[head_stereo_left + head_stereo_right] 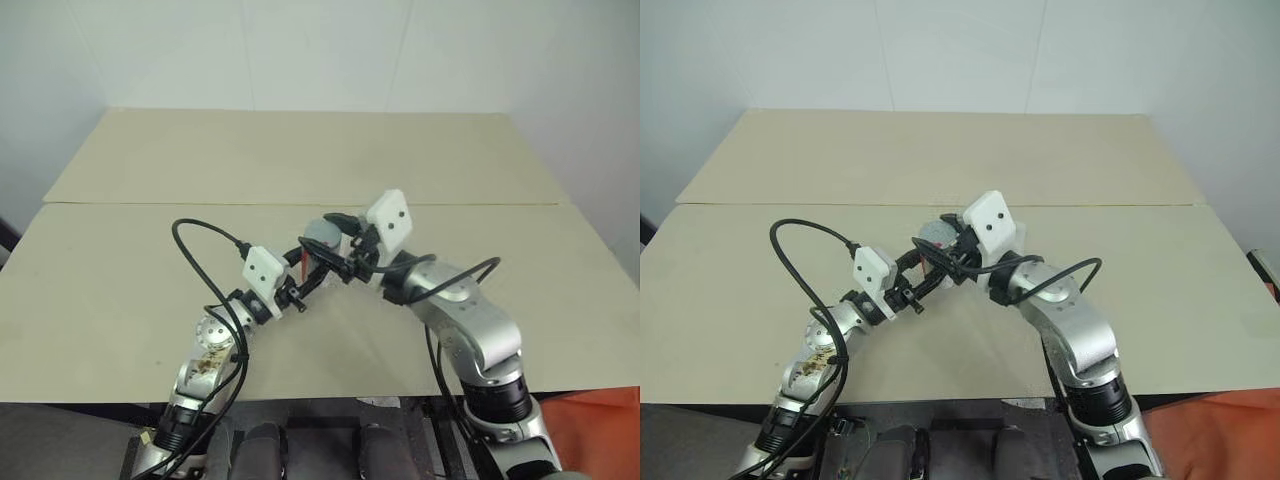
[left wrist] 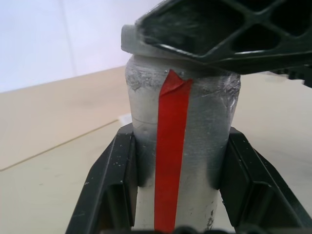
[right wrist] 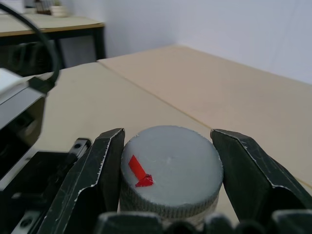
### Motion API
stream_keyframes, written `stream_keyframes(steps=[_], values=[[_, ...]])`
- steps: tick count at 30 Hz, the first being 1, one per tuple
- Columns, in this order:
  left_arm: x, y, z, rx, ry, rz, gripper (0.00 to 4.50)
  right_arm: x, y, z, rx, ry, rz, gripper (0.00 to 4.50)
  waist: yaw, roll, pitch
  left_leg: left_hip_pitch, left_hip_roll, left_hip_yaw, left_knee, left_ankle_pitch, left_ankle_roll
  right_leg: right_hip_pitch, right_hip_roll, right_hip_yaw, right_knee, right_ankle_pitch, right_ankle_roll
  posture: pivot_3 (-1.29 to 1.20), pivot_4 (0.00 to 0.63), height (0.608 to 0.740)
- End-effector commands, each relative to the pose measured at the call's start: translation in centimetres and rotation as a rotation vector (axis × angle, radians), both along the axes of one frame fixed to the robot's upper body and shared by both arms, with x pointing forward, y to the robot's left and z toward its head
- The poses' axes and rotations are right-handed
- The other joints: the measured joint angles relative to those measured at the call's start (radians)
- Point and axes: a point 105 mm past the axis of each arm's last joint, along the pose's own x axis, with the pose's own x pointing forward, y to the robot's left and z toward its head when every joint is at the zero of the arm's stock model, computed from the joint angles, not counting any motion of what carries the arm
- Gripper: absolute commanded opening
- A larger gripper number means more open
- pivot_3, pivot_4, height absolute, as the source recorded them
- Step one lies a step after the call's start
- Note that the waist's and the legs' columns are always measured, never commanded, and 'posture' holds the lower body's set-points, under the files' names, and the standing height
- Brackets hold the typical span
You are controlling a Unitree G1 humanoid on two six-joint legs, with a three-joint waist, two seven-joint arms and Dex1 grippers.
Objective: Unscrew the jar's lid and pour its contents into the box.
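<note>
So the jar (image 2: 183,161) is up off the table (image 1: 300,160), held in mid-air between the two arms out front of the robot. The left gripper (image 2: 180,195) has its two black fingers pinched on the jar's body, one each side, with the red stripe (image 2: 170,156) facing its camera. My guess is that's the anchor, so the body can't spin. The right gripper (image 3: 168,165) comes in from the other side with its fingers clamped on the lid (image 3: 170,165), which looks like the setup for twisting the lid off while it's still seated on the jar.

The head views mostly give you the layout: both arms meeting over the near half of the table, the jar mostly hidden behind fingers and cables. The left wrist view is where you actually see the stripe and the pinch on the body. The right wrist view gives the lid's flat top and its little red mark (image 3: 139,171). Can't spot the box anywhere.
</note>
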Motion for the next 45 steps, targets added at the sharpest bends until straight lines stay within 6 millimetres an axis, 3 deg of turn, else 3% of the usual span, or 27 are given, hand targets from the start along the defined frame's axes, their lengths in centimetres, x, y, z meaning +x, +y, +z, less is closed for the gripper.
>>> stream_keyframes(steps=[1,9,15,29,36,41,45], values=[[-1.5,-0.2,1.7,-0.018,-0.04,-0.114,1.89,-1.2,-0.2,1.5,0.018,-0.041,0.132,2.97,0.0,0.0,0.0,0.0,0.0,0.0,0.0,0.0,0.0,0.0,0.0,0.0,0.0,0.0,0.0,0.0,0.15,0.74],[-2.4,-0.4,1.2,0.027,-0.026,-0.21,1.89,-1.6,-1.4,1.7,0.007,-0.024,0.336,2.97,-0.001,0.0,0.0,0.0,0.0,0.0,0.0,0.0,0.0,0.0,0.0,0.0,0.0,0.0,0.0,0.0,0.15,0.74],[-2.7,-0.9,1.3,0.029,-0.042,-0.251,1.89,-2.6,-1.9,1.4,-0.072,-0.059,0.595,2.97,0.0,0.0,0.0,0.0,0.0,0.0,0.0,0.0,0.0,0.0,0.0,0.0,-0.001,0.0,0.0,0.0,0.15,0.74],[-2.7,-1.2,1.3,0.041,-0.062,-0.275,1.89,-0.7,-1.8,1.2,-0.238,-0.122,0.907,2.97,0.002,0.001,0.001,0.0,0.0,0.0,0.0,0.0,0.0,0.0,0.0,0.0,0.0,0.0,0.0,0.0,0.15,0.74],[-2.7,-1.3,1.3,0.04,-0.067,-0.27,1.89,0.1,-1.7,1.0,-0.231,-0.119,0.928,2.97,0.001,0.001,0.001,0.0,0.0,0.0,0.0,0.0,0.0,0.0,0.0,0.0,0.0,0.0,0.0,0.0,0.15,0.74],[-2.5,-1.1,1.3,0.032,-0.067,-0.246,1.89,0.3,-2.1,1.2,-0.195,-0.111,0.92,4.37,0.001,0.002,0.001,0.0,0.0,0.0,0.0,0.0,0.0,0.0,-0.001,0.0,0.0,0.0,0.0,0.0,0.15,0.74],[-2.3,-1.0,1.1,0.039,-0.064,-0.228,1.89,0.1,-3.3,2.6,-0.121,-0.231,0.841,4.47,0.004,0.002,0.001,0.0,0.0,0.0,0.0,0.0,0.0,0.0,-0.001,0.0,0.0,0.0,0.0,0.0,0.15,0.74]])
